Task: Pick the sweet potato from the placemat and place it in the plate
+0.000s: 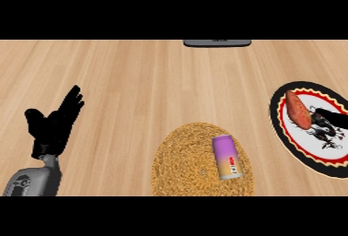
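Note:
The reddish-orange sweet potato (298, 109) lies on the left part of the round plate (293, 138), which has a black rim, a red zigzag ring and a white middle, at the right edge of the counter. My right hand (329, 122) comes in from the right edge over the plate. Its fingers are spread and relaxed just right of the sweet potato's near end, not curled round it. The round woven placemat (185, 161) lies at the lower middle. My left hand (55, 120) rests open at the far left, fingers up.
A purple-to-orange can (228, 157) lies on its side on the right part of the placemat. A dark grey object (217, 43) shows at the counter's far edge. Bare wooden counter stretches between the left hand and the placemat.

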Controlling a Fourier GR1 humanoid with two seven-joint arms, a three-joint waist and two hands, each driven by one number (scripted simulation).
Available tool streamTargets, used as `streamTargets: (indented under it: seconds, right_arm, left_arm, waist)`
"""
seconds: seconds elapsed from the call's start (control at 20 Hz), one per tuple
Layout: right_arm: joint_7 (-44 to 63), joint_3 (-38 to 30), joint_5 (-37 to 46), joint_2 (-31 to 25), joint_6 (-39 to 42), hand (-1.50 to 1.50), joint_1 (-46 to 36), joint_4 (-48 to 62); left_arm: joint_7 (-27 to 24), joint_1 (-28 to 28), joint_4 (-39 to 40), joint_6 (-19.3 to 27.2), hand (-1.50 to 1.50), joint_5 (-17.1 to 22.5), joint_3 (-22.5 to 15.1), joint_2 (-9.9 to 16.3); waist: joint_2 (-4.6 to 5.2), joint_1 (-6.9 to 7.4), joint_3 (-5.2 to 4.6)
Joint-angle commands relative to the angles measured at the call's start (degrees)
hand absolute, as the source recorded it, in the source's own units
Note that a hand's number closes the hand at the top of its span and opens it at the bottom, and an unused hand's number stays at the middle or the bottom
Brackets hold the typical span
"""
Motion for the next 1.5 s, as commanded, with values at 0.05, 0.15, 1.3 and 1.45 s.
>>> streamTargets:
  seconds: [0.05, 0.15, 1.3, 1.45]
  right_arm:
    - [3.4, -4.4, -10.1, 2.2, 4.3, -1.50, 3.3, -12.1]
    - [8.9, -6.3, -13.8, 2.3, 6.6, -1.50, 2.5, -11.4]
    - [-5.6, -18.3, -25.6, -1.9, 24.4, -1.50, 13.4, -0.6]
    - [-9.9, -21.0, -26.2, -6.5, 28.8, -1.50, 13.7, 6.9]
  left_arm:
    - [-0.7, -1.9, 2.0, 0.2, 0.00, -0.2, 1.8, 1.2]
    - [2.1, 2.3, -4.6, 1.0, 0.00, -0.1, -0.2, -0.6]
    - [-0.9, -1.8, 2.5, -2.9, 0.00, -0.7, 3.6, 0.3]
    - [1.5, -1.2, -0.6, -1.4, 0.00, -1.8, 1.4, -1.6]
  waist:
    - [-0.09, -0.84, -0.07]
    - [-0.18, 0.29, -0.01]
    - [0.27, 0.53, -0.02]
    - [0.27, 0.57, 0.00]
